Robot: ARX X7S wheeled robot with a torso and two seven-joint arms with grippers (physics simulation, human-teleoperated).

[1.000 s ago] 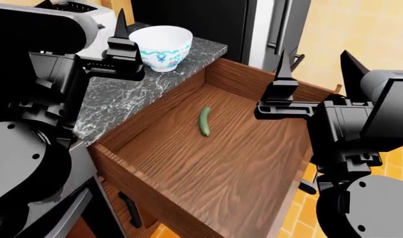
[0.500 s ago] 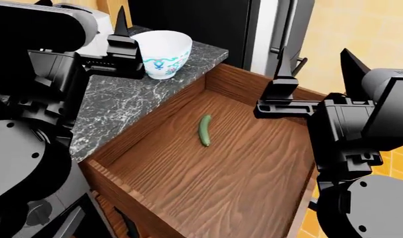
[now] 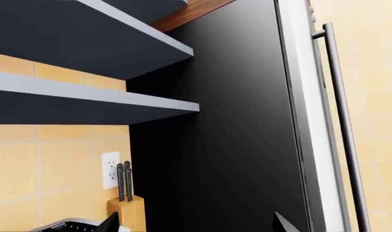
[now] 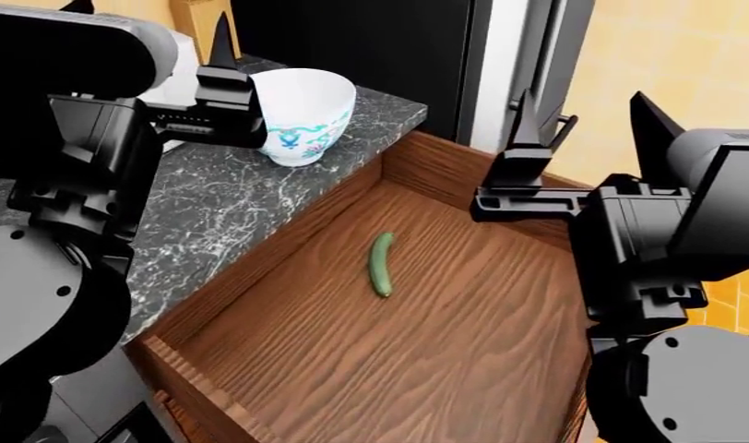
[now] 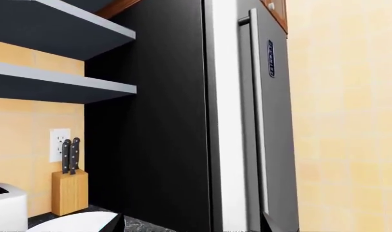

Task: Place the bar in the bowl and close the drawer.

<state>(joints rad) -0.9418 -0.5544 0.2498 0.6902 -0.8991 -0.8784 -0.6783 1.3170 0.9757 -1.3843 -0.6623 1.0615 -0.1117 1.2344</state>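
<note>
I am holding both arms raised over the open drawer [image 4: 350, 360], which is filling the lower middle of the head view. My left end effector [image 4: 245, 92] is hovering at the upper left of that frame, in front of the bowl [image 4: 303, 111], with its fingers spread and gripping nothing. My right end effector [image 4: 577, 148] is sitting at the right of the frame, above the drawer's far corner, likewise spread wide and empty. Both wrist cameras are looking out at the black fridge [image 5: 157, 121] and the knife block [image 5: 69, 188], so neither is helping me aim yet.

The bar [image 4: 381, 263] is lying flat on the drawer floor near the frame's centre, a slim green piece well apart from every wall. The bowl is standing upright on the marble worktop [image 4: 215, 212], just beside the drawer's back left corner.

To do this well, I judge I should be lowering the right end effector straight down, turning the wrist so the fingers straddle the bar across its narrow width, near its middle, before clenching.
</note>
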